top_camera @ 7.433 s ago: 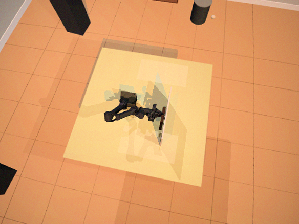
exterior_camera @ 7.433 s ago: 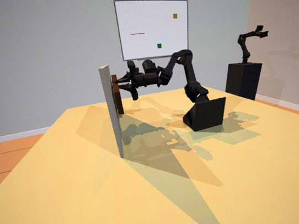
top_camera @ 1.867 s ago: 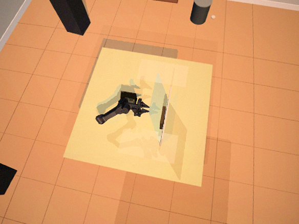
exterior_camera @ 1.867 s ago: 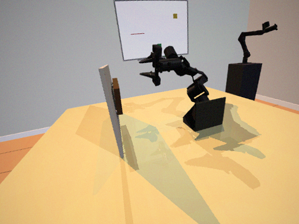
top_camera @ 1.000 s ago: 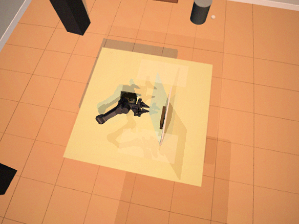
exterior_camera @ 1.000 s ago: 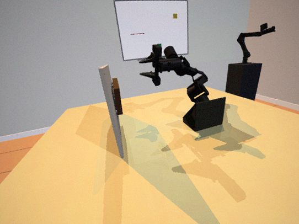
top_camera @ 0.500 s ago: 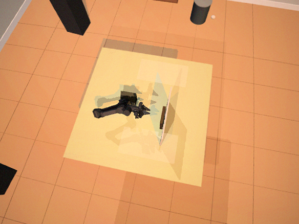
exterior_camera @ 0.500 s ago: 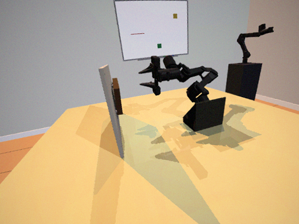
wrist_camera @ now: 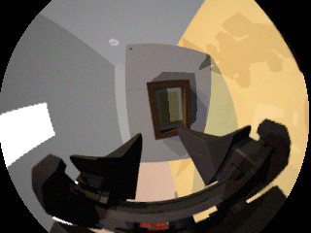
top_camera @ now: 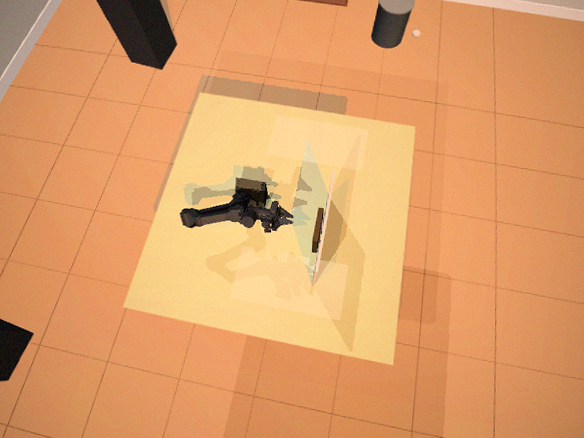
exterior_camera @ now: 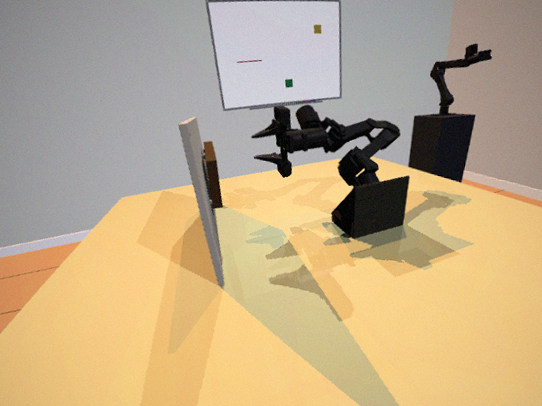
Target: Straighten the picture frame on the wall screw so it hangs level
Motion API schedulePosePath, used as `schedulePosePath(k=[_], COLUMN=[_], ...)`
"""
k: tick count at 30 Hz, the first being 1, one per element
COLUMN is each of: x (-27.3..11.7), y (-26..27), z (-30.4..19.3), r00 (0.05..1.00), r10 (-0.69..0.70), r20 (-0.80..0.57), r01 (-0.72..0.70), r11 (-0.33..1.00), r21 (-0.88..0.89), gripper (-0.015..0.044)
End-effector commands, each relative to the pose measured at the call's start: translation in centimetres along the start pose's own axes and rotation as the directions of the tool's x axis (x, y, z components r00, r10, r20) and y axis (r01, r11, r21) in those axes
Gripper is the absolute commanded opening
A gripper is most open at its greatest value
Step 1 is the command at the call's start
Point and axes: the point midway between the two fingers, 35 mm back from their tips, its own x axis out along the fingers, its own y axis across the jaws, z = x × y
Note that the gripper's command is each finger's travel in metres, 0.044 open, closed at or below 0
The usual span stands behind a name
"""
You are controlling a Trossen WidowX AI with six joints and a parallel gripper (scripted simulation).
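Note:
The brown picture frame [top_camera: 316, 230] [exterior_camera: 212, 174] [wrist_camera: 155, 112] hangs on the near face of the upright pale panel [top_camera: 331, 188] [exterior_camera: 194, 158] [wrist_camera: 138, 73]. In the wrist view the frame looks turned slightly against the panel's edges, though the wide lens bends lines. The screw and notched strip are hidden. My gripper [top_camera: 293, 219] [exterior_camera: 254, 146] [wrist_camera: 159, 133] is open and empty. Its fingertips point at the panel with a gap between them and the frame. In the wrist view one fingertip overlaps the frame's lower right corner.
The panel stands on the yellow table top [top_camera: 173, 291] [exterior_camera: 98, 354]. My arm's dark base block [exterior_camera: 381, 205] stands behind the gripper. A whiteboard [exterior_camera: 284, 40] hangs on the far wall. Another arm stands on a dark pedestal [exterior_camera: 441, 141] off the table.

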Motion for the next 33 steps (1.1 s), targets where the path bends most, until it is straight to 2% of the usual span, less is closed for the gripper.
schedulePosePath(k=[1, 9, 22, 33], x=[0.0, 0.8, 7.9, 8.0], y=[0.1, 0.3, 0.2, 0.1], z=[0.0, 0.2, 0.0, 0.0], r00=[1.000, 1.000, 1.000, 1.000], r10=[0.005, 0.005, 0.008, 0.008], r20=[-0.001, -0.001, 0.002, 0.003], r01=[-0.005, -0.005, -0.008, -0.008], r11=[1.000, 1.000, 1.000, 1.000], r21=[0.005, 0.005, 0.005, 0.005], gripper=[0.0260, 0.0260, 0.0260, 0.0260])
